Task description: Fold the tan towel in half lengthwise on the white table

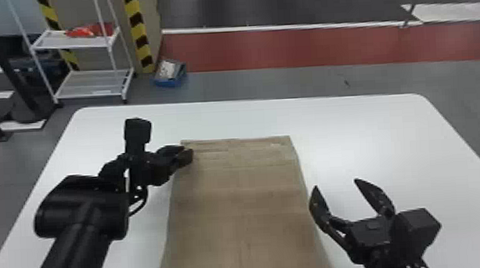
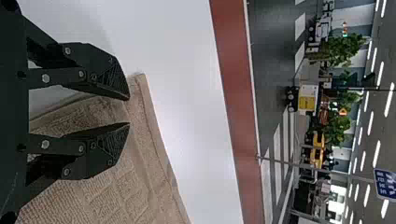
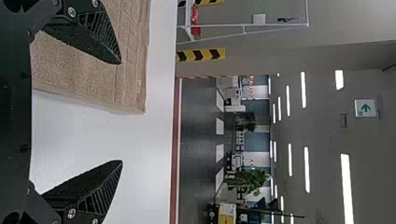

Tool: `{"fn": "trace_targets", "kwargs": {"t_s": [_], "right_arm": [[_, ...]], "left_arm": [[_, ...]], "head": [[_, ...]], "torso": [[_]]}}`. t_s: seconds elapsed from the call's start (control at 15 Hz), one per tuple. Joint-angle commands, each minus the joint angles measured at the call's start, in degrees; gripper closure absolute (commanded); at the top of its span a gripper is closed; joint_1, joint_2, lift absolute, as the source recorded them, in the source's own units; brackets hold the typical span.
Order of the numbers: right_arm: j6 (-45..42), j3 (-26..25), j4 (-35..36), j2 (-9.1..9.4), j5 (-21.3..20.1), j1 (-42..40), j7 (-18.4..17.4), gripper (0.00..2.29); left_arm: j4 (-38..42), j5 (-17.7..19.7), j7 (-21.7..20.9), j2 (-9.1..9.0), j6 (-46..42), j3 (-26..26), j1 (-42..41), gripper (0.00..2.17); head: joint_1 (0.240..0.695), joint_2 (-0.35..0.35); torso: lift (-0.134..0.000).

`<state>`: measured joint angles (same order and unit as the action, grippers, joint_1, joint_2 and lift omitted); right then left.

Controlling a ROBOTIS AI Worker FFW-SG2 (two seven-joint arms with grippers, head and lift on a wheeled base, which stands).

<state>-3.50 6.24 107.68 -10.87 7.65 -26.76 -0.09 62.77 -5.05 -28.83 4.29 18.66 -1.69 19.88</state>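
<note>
The white tabletop [image 1: 372, 136] is spanning the head view. On its middle, the tan towel [image 1: 239, 206] is lying spread out, its near part running past the head view's bottom edge. The left end effector [image 1: 186, 152] is hovering at the towel's far left corner, slightly open; the right end effector [image 1: 336, 184] is waiting wide open by its right edge.

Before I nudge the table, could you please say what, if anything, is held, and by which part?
Nothing is held: the left gripper is open at the far left corner of the towel, the right gripper open beside it.
</note>
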Motion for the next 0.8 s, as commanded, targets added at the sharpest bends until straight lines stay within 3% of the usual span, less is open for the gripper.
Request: {"fn": "trace_targets", "kwargs": {"t_s": [0.0, 0.13, 0.27, 0.73], "right_arm": [[0.5, 0.3, -0.1, -0.21, 0.0, 0.3, 0.0, 0.13], [0.5, 0.5, -0.1, -0.29, 0.0, 0.5, 0.0, 0.13], [0.6, 0.5, -0.1, -0.38, 0.1, 0.5, 0.0, 0.13], [1.3, 0.9, -0.2, -0.47, 0.1, 0.9, 0.0, 0.13]], "left_arm": [[0.2, 0.0, 0.0, 0.01, 0.1, 0.1, -0.3, 0.81], [0.2, 0.0, 0.1, 0.01, 0.1, 0.1, -0.3, 0.8], [0.4, 0.0, 0.3, 0.01, 0.3, 0.4, -0.4, 0.61], [0.2, 0.0, 0.8, 0.01, 0.1, 1.2, -0.2, 0.61]], "head": [[0.695, -0.03], [0.695, -0.027], [0.695, -0.025], [0.695, -0.013]], "torso": [[-0.098], [-0.098], [-0.098], [-0.098]]}}
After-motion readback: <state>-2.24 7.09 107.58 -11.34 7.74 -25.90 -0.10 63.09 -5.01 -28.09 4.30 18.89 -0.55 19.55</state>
